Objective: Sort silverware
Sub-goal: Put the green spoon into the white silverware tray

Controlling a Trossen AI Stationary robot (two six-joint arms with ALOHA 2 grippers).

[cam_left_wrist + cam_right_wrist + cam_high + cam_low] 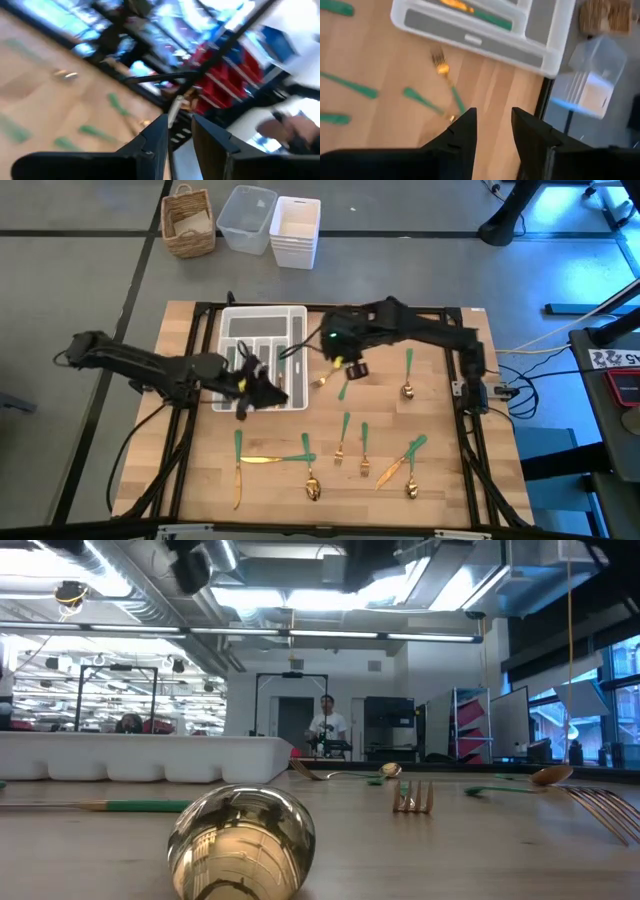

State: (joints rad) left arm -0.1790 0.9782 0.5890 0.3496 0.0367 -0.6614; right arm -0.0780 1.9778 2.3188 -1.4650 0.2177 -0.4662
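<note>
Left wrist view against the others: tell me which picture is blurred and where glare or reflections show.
Left wrist view: smeared by motion, wood and green handles streaked, only the left gripper fairly crisp. Right wrist view: mild softness, fork and tray readable. Low view: a spoon bowl looms close, mirroring the ceiling lights. High view: evenly lit, blue cast at the right edge.
</note>
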